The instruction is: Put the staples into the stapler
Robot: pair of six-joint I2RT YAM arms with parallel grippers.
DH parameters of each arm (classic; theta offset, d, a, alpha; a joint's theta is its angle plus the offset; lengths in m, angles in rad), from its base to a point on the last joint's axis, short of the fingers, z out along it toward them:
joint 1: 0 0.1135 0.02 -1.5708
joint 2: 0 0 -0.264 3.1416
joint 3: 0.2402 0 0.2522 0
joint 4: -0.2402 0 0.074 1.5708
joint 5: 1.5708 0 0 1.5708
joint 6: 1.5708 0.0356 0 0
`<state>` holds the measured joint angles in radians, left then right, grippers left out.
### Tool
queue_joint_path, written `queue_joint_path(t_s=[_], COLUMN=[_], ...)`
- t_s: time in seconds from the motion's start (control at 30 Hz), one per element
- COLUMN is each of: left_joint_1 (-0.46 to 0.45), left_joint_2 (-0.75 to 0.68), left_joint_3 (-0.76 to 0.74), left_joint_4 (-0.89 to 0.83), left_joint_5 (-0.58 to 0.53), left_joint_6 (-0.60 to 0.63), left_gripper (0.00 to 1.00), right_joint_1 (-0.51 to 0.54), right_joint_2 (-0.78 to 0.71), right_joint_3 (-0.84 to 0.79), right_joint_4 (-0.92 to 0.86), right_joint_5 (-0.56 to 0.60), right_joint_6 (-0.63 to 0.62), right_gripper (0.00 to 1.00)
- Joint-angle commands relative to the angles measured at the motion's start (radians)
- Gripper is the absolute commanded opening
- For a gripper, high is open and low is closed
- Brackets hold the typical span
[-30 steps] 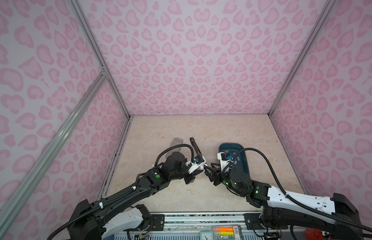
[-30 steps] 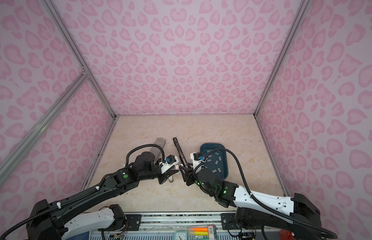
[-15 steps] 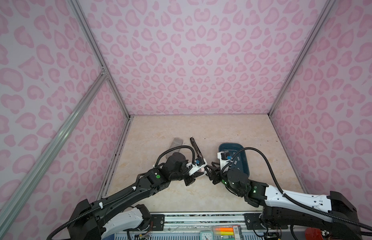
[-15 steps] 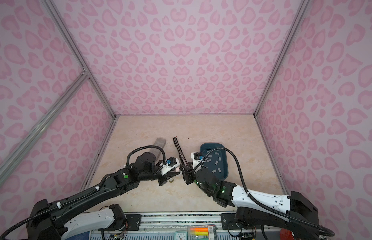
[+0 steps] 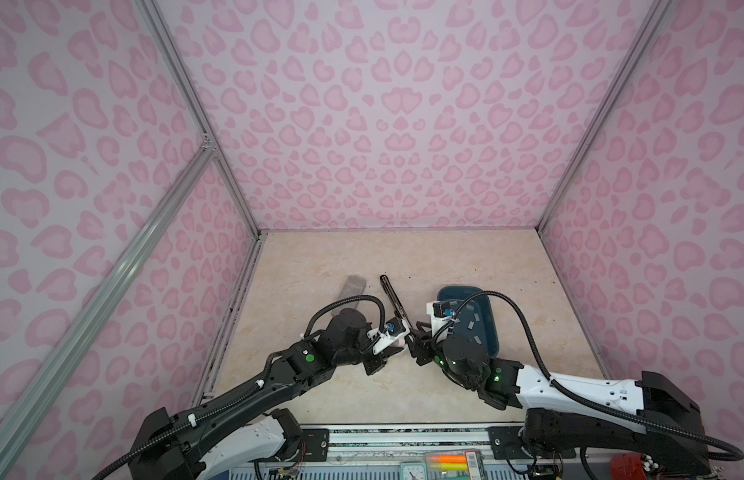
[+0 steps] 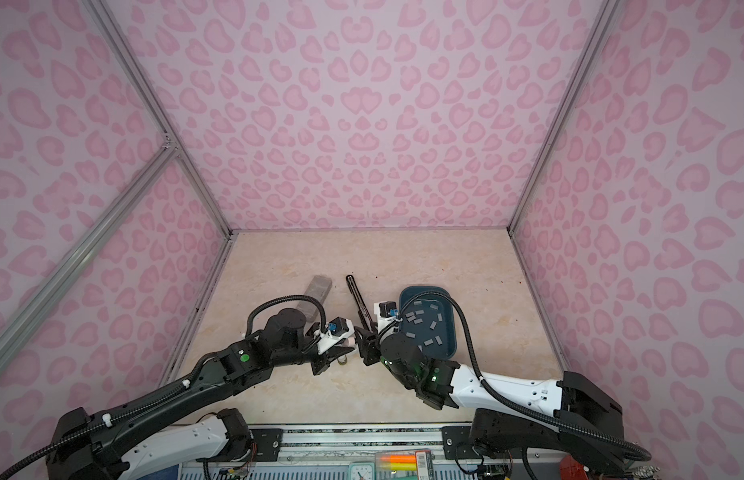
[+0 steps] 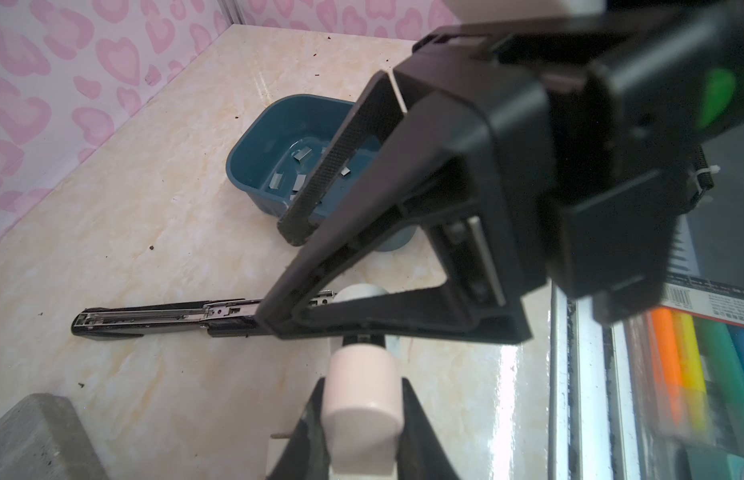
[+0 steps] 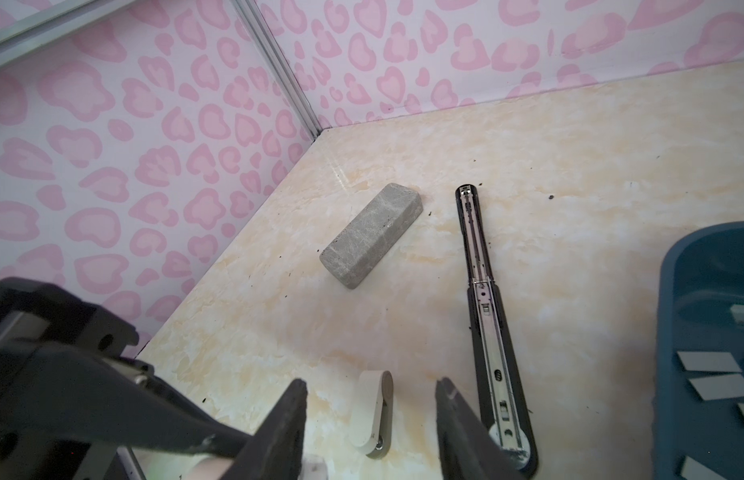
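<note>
L fingers point(image 7: 306, 436) clenched on a pale pink cylinder point(image 7: 362, 399), low over the desk point(image 8: 570, 166) nr its front edge. R fingers point(image 8: 285, 436) spread, gripping nothing. Black stapler point(image 8: 482, 311) lies opened flat mid-desk. Staples point(image 8: 721, 387) sit loose in the teal tray point(image 8: 669, 332) on its right-edge side, grey block point(image 8: 372, 235) on its left-edge side.

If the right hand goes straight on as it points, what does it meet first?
Probably the pale cream piece just ahead of the right hand, in line with its open gap; the grey block lies farther on. Depth unclear.
</note>
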<state>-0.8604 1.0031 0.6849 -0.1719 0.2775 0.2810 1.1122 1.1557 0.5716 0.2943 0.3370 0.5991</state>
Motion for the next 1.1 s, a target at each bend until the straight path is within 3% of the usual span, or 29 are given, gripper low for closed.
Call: queue_joint_path(t_s=[0.0, 0.87, 1.07], left_joint_1=[-0.002, -0.002, -0.002], left_joint_2=[-0.022, -0.115, -0.153], left_joint_3=[-0.005, -0.057, -0.080], left_joint_4=[0.086, 0.134, 0.154], left_joint_5=[0.037, -0.035, -0.052], left_joint_6=[0.015, -0.004, -0.010], left_gripper=[0.03, 0.04, 0.03], right_joint_1=[-0.001, -0.002, -0.004], right_joint_2=[0.024, 0.012, 0.051], right_joint_3=[0.008, -0.001, -0.003], right_joint_4=[-0.067, -0.081, -0.024], right_joint_5=[0.038, 0.046, -0.017], right_joint_6=[-0.006, -0.061, -0.079], right_gripper=[0.49, 0.53, 0.54])
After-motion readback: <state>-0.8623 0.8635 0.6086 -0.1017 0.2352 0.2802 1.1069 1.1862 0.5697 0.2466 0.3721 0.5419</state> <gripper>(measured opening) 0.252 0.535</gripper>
